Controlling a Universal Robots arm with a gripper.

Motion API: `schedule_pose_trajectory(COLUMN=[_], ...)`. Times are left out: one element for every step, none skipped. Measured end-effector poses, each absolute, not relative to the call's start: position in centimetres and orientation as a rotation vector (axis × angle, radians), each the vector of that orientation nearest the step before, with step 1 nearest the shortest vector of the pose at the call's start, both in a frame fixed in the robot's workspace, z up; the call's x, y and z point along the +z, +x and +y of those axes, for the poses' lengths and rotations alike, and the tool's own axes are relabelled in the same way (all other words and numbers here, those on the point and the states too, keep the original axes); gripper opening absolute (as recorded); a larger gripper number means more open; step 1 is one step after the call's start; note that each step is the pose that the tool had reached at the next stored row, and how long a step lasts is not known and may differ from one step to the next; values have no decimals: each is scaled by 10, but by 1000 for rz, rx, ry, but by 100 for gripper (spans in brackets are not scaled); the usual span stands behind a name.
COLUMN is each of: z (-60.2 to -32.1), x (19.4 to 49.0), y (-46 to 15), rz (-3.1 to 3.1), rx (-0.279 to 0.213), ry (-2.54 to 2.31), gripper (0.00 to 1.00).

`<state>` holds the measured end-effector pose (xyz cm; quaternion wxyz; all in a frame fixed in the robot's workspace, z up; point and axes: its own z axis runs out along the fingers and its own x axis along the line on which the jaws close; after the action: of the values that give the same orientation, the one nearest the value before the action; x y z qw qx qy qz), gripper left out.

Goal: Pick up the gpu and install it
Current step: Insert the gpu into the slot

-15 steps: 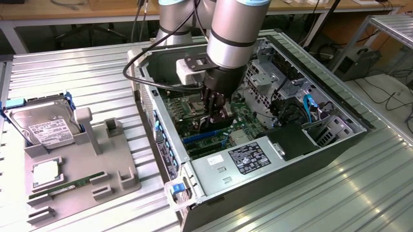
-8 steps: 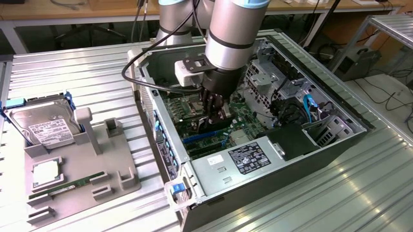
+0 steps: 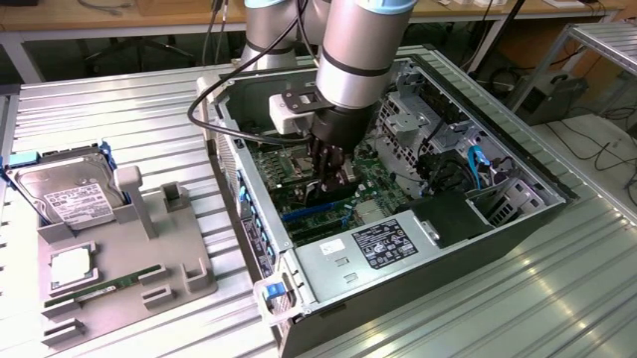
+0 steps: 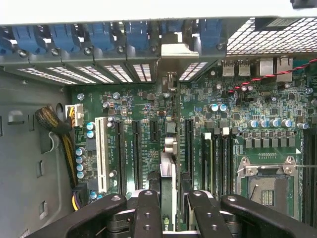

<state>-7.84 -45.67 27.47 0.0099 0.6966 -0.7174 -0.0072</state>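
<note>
The gpu (image 4: 168, 166) shows edge-on in the wrist view, a thin card running away from the fingers, with its pale silver bracket (image 4: 174, 49) up at the case's rear slot openings. My gripper (image 4: 172, 210) is shut on it, one black finger (image 4: 148, 213) on each side. The card stands over the motherboard (image 4: 143, 114), in line between two long black expansion slots. In the exterior view the gripper (image 3: 333, 177) reaches straight down inside the open computer case (image 3: 518, 153), and the gpu's dark edge (image 3: 316, 196) sits just below the fingers, close to the board.
A grey parts fixture (image 3: 184, 280) at the exterior view's left holds a silver hard drive (image 3: 65, 192), a processor chip (image 3: 70, 265) and a green memory stick (image 3: 100, 287). Inside the case are the power supply (image 3: 371, 250), drive cages (image 3: 413, 123), blue cables (image 3: 478, 160) and a bare processor socket (image 4: 267, 184).
</note>
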Motion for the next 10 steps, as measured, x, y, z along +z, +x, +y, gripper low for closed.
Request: schedule_pose_trajectory(z=[-457,-456,-455,-455,-455,-453,-453,-453,-453,-453], x=[274,273,272,271,268,265,265,265,265,264], y=[-78,-78,-79,-81,-82,-82,-82,-82,-83,-83], rz=[-2240,-2240,-2240,-2240,-2239,-2223,-2218,-2216,-2216,-2216], rx=[-22,-23,-23,-23,-23,-23,-23,-23,-23,-23], ry=[2175,2175,2175,2175,2175,2192,2197,2199,2199,2199], gripper=[26,26,26,26,26,26,26,26,26,26])
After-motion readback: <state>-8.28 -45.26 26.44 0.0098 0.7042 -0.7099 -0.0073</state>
